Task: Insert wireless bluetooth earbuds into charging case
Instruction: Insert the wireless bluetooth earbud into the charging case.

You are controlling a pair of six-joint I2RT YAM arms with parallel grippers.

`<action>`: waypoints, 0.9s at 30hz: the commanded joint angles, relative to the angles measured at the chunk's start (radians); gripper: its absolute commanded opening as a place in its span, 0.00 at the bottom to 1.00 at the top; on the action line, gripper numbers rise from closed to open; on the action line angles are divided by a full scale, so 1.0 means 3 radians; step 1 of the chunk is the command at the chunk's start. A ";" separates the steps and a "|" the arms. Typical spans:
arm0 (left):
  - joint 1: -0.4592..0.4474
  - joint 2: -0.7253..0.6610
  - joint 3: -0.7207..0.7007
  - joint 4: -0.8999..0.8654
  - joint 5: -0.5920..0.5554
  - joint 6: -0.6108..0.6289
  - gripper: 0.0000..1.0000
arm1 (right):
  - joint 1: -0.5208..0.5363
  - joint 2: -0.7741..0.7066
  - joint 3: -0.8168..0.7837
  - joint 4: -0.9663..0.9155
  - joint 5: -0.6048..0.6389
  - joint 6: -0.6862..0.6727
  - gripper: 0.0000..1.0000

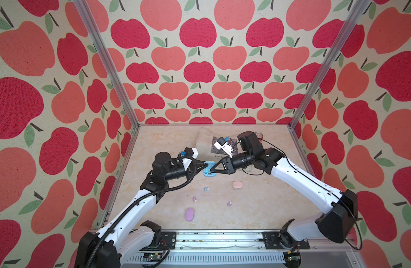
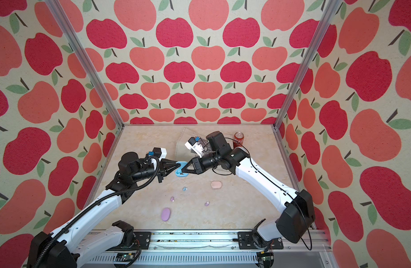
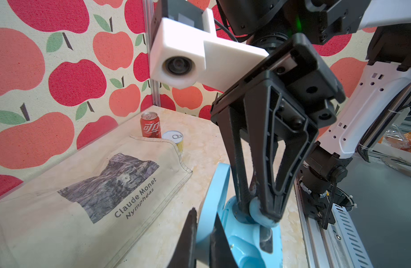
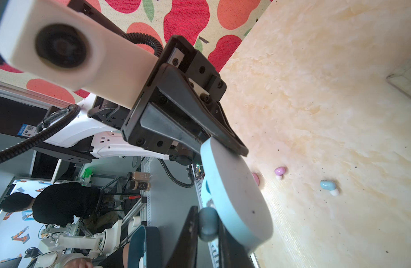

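Marble-look tabletop (image 1: 258, 208) is filling an apple-papered booth (image 1: 200, 58) in both top views. The left gripper (image 1: 206, 165) and right gripper (image 1: 211, 171) are facing each other at the open blue case (image 1: 209, 175) mid-table, with a loose blue earbud (image 1: 206, 188) and two lilac earbuds (image 1: 194, 199) lying nearer the front rail (image 1: 223, 240). From the left wrist, the left gripper is pinching the case's lid (image 3: 222, 183) and the right is clamping a held blue earbud (image 3: 255, 207) just above the case. A cola can (image 3: 151, 126) is standing by the booth's wall. From the right wrist, a person (image 4: 56, 203) is showing beyond the booth.
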 commanded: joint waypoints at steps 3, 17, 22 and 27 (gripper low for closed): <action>-0.0011 0.0013 0.0117 0.0210 0.0090 -0.0063 0.00 | 0.0021 0.0013 -0.0007 -0.0091 0.0199 -0.0099 0.23; -0.0075 0.0034 0.0113 0.0216 0.0105 -0.0063 0.00 | -0.0002 -0.0063 0.0151 -0.0011 0.0596 -0.0004 0.44; -0.0128 0.0023 0.0069 0.0259 0.0070 -0.0089 0.00 | -0.0042 -0.0130 0.0213 0.0031 0.0682 0.0017 0.47; -0.0173 0.0025 0.0056 0.0277 0.0024 -0.0086 0.00 | -0.0069 -0.0181 0.0207 0.0077 0.0728 0.0060 0.47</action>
